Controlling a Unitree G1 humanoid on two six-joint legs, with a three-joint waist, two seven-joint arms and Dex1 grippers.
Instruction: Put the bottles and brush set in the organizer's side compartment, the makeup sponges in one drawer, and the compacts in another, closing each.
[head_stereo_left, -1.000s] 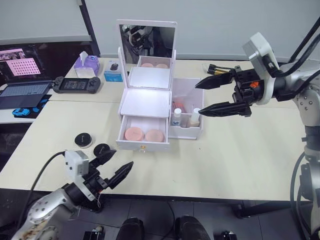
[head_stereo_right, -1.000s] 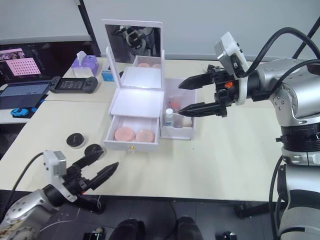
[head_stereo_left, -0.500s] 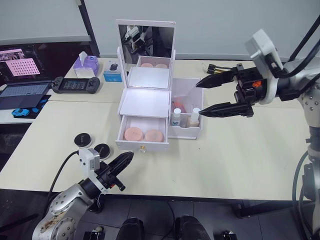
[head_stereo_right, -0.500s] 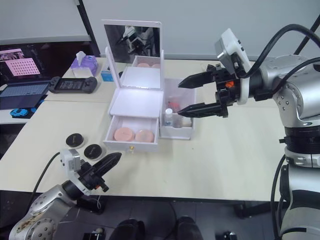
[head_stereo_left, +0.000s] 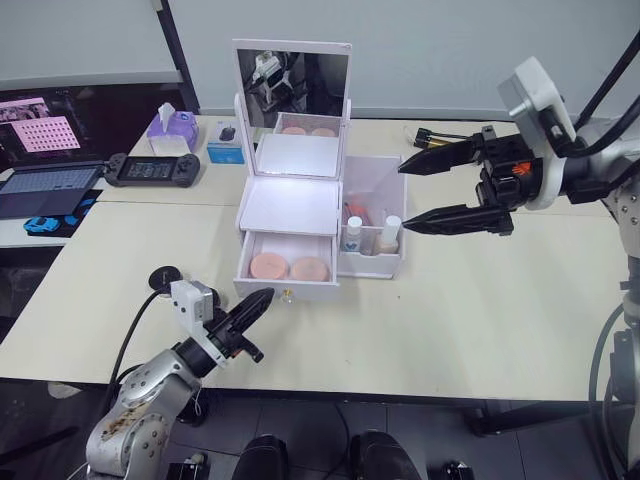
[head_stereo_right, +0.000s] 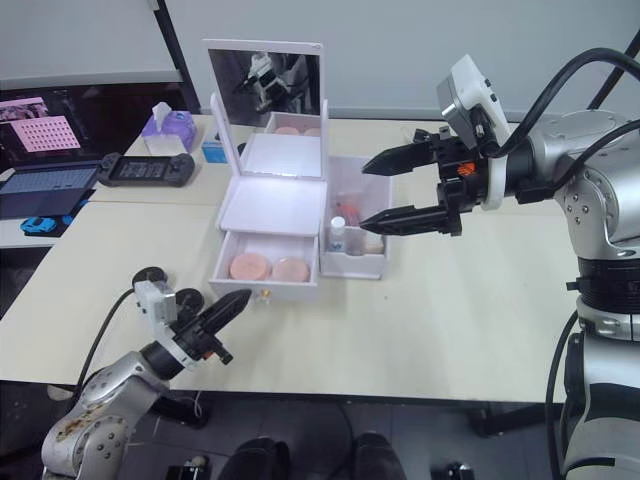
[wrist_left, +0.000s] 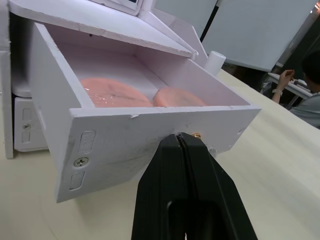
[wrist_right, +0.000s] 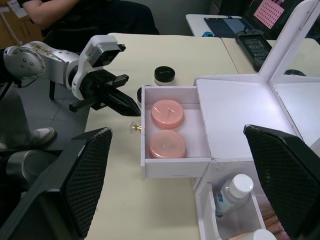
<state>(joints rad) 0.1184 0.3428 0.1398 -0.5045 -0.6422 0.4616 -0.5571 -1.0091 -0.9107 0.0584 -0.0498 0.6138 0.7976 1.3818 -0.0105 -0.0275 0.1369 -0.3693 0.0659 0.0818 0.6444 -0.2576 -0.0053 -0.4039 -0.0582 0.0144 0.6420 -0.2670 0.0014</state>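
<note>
My left gripper (wrist_left: 186, 142), fingers pressed together and empty, sits at the front of the open drawer (head_stereo_left: 287, 290) holding two makeup sponges (head_stereo_left: 288, 268); I judge closing comes next; bottles (head_stereo_left: 370, 236) already stand in the side compartment (head_stereo_left: 373, 263); compacts (head_stereo_left: 165, 276) wait on the table; my right gripper (head_stereo_left: 423, 192) hangs spread wide above.

Cream table (head_stereo_left: 480, 310) carries a white mirrored organizer (head_stereo_left: 295, 205) at centre. Two black compacts (head_stereo_left: 163, 276) lie at 8 o'clock from it. At 10 o'clock: game controller (head_stereo_left: 152, 168), tissue box (head_stereo_left: 172, 127), laptop (head_stereo_left: 45, 188).
</note>
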